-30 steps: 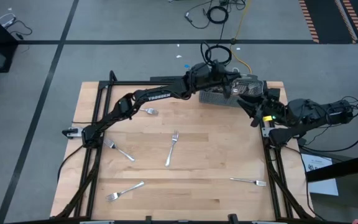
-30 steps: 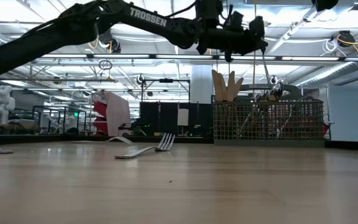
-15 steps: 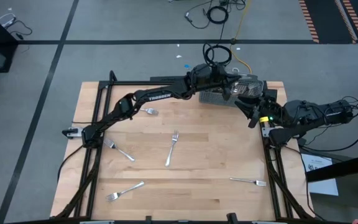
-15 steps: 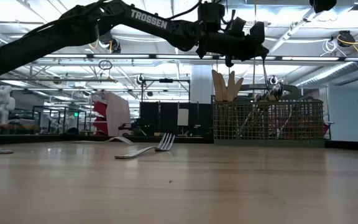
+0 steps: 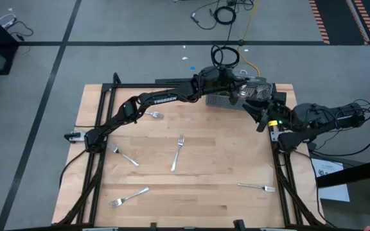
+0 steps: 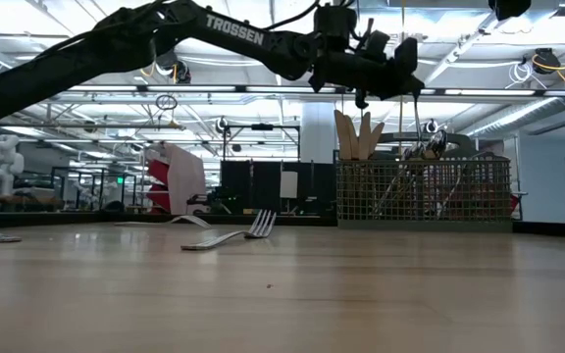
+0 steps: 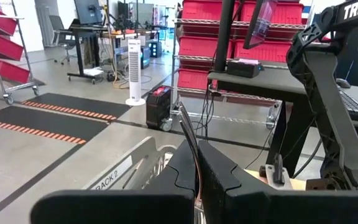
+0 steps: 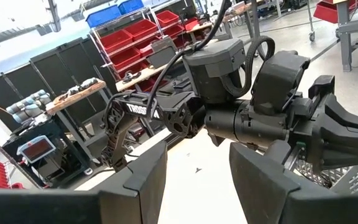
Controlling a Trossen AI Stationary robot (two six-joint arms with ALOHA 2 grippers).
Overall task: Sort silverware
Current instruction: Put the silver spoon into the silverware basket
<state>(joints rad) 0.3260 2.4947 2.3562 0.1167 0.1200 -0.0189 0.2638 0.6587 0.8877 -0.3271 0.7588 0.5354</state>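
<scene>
A pale wooden table (image 5: 191,192) stood on a grey workshop floor, with a grey mesh caddy (image 6: 423,192) at its far edge, already bristling with utensils. We saw the left gripper (image 6: 407,71) poised above that caddy, its fingers (image 7: 219,171) pressed together on a slim piece of silverware (image 7: 188,140) that hung down toward the mesh. The right gripper (image 8: 194,180) waited close beside the caddy, fingers spread and holding nothing. Five forks lay on the table: one (image 5: 177,153) near the centre, one (image 5: 122,154) to the left, one (image 5: 128,196) near the front, one (image 5: 257,187) at the front right, and one (image 5: 154,115) toward the back left.

We judged the drop to be the risky part: the held piece could catch on utensils already crowding a slot, or land in the wrong compartment. With both arms so near, a careless move might bump them together or nudge the caddy.
</scene>
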